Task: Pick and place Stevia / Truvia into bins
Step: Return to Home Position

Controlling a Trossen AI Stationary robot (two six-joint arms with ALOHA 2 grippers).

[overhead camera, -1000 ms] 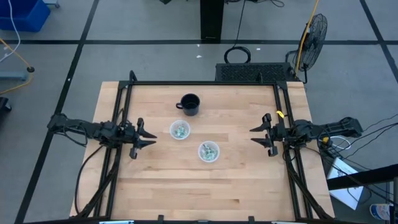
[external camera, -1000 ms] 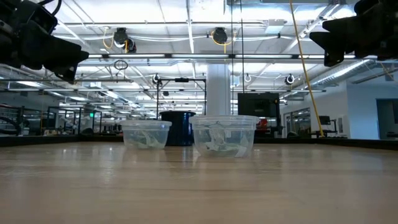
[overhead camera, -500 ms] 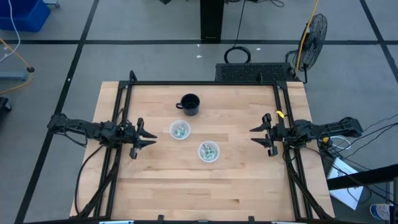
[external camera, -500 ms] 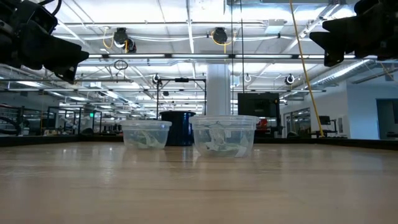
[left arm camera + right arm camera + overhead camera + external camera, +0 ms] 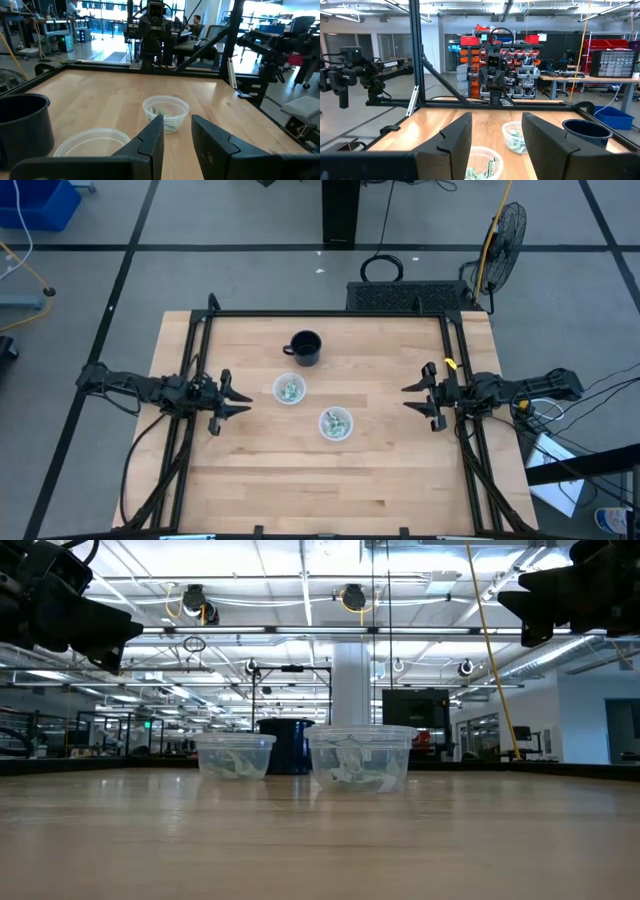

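Two clear plastic cups stand on the wooden table: one (image 5: 289, 389) left of centre, one (image 5: 335, 423) nearer the middle. Each holds light green and white sweetener packets (image 5: 290, 390) (image 5: 336, 422). They also show in the low view (image 5: 235, 755) (image 5: 360, 757) and in the wrist views (image 5: 165, 113) (image 5: 515, 136). My left gripper (image 5: 238, 398) is open and empty at the table's left side, above the table. My right gripper (image 5: 412, 398) is open and empty at the right side.
A black mug (image 5: 304, 347) with a handle stands behind the cups toward the far edge. A black frame rail (image 5: 330, 315) runs around the table. Bare wood lies between the cups and each gripper and along the near edge.
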